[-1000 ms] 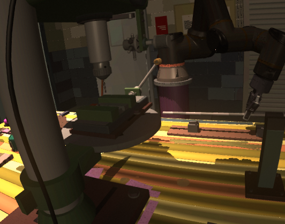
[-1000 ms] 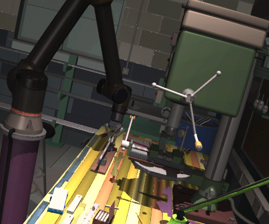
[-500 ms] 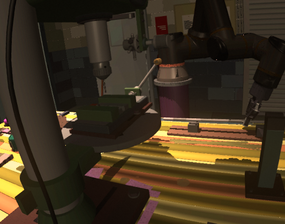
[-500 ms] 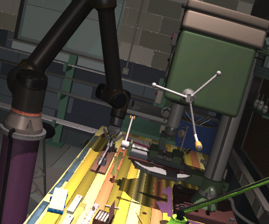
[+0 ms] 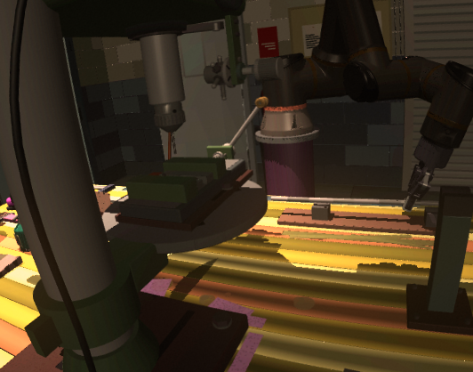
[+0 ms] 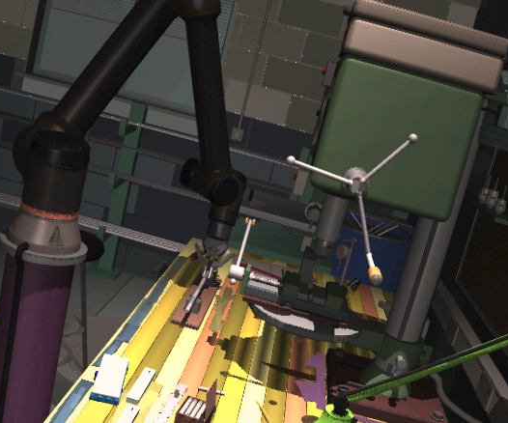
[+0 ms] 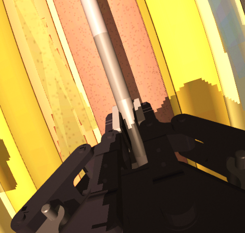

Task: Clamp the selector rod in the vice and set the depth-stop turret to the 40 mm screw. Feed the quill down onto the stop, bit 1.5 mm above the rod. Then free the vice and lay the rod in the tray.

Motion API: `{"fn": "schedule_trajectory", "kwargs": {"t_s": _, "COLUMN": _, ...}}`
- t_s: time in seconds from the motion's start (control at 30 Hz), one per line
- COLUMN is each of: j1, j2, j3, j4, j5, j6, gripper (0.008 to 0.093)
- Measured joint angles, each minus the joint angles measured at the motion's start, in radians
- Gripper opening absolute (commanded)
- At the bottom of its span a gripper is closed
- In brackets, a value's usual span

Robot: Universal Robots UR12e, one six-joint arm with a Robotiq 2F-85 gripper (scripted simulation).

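The selector rod (image 5: 335,200) (image 7: 110,68) lies level just above the brown tray (image 5: 366,221) (image 6: 195,305) and its small support blocks, on the bench well away from the drill press. The rod is held near one end by my closed gripper (image 5: 410,202) (image 6: 207,275) (image 7: 126,117). The green vice (image 5: 184,184) (image 6: 300,292) sits on the round drill table with its jaws empty and its handle (image 5: 244,127) sticking up. The drill bit (image 5: 173,144) hangs in the chuck above the vice. The three-spoke feed handle (image 6: 358,181) stands on the green head. The turret is not clear to me.
A dark post on a base plate (image 5: 448,262) stands close beside the gripper, between it and the side camera. The drill column (image 5: 46,178) fills the left foreground. Small boxes and parts (image 6: 112,381) lie at the bench's near end.
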Motion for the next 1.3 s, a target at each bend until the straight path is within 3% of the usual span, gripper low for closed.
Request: {"fn": "schedule_trajectory", "kwargs": {"t_s": 1.3, "j1": 0.000, "j2": 0.033, "j3": 0.000, "j4": -0.033, "j5": 0.000, "j6": 0.000, "gripper": 0.0080}}
